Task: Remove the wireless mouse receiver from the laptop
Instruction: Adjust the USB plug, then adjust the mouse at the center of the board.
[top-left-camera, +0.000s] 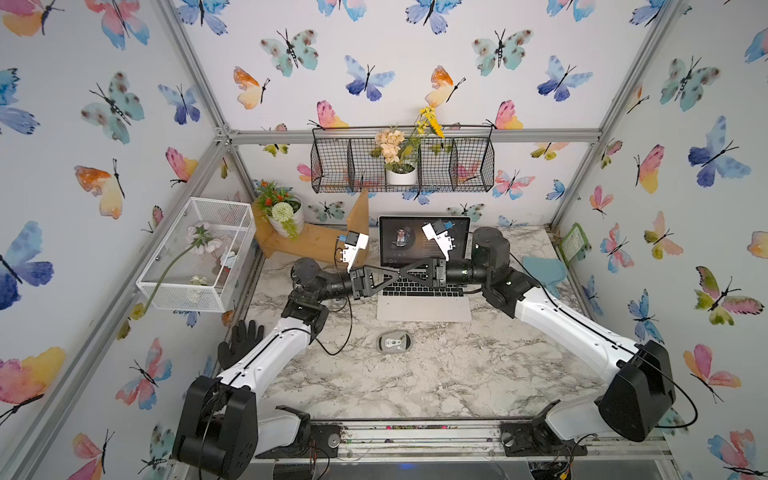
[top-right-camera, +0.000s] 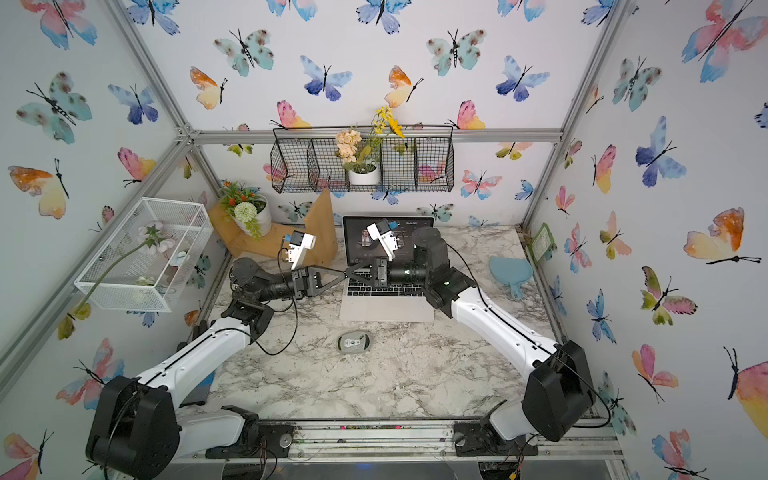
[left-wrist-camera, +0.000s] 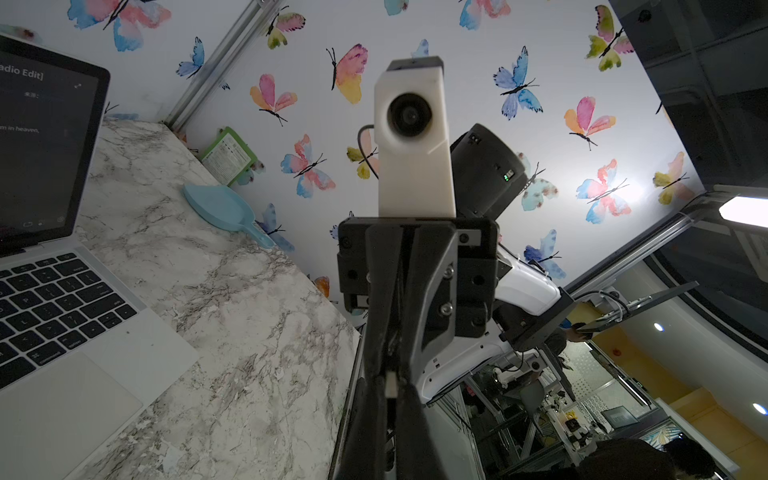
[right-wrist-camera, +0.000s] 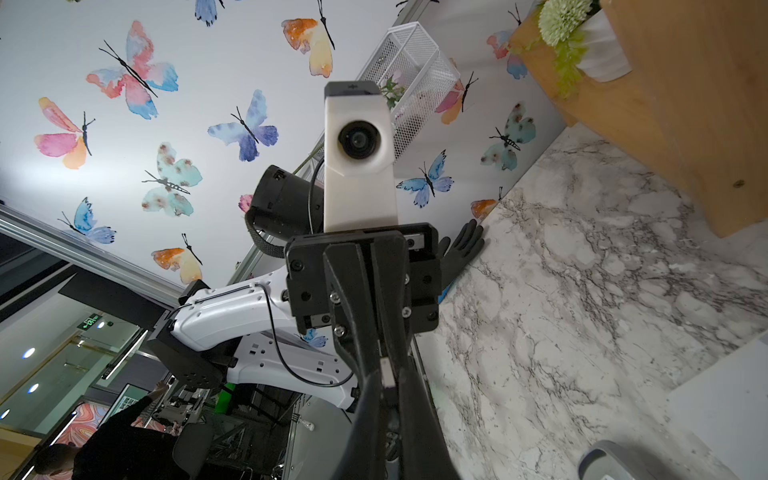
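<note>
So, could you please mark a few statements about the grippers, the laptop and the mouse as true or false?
1. The left gripper and right gripper meet tip to tip over the laptop. True.
2. The mouse lies on the laptop. False: it lies on the table, in front of the laptop.
3. The laptop is shut. False: it is open, with the screen lit.
4. The receiver is pinched where the fingertips meet. True.
5. Both grippers are open. False: both are shut on the receiver.
</note>
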